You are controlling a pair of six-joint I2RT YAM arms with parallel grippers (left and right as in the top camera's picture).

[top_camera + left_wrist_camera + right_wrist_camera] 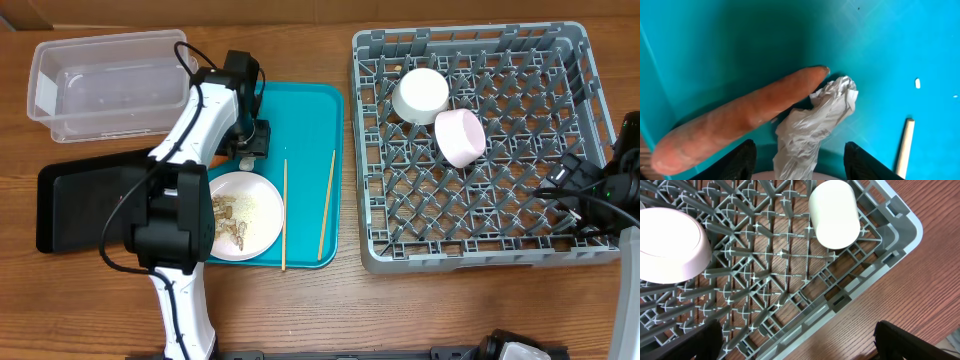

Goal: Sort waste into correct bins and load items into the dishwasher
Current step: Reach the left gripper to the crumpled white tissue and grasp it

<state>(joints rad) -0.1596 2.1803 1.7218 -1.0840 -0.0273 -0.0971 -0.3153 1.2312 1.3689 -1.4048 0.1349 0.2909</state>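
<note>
My left gripper is open low over the teal tray, its fingers on either side of a crumpled white wrapper. An orange carrot lies touching the wrapper's left side. A white plate with beige nut-shell scraps sits at the tray's front left. Two wooden chopsticks lie on the tray. A pale pink bowl lies in the grey dish rack. A white cup lies near a rack corner. My right gripper is open and empty over the rack's edge. No red wrapper shows.
A clear plastic tub stands at the back left, and a black tray lies in front of it, left of the teal tray. My left arm crosses above the black tray and the plate. Bare wooden table lies in front.
</note>
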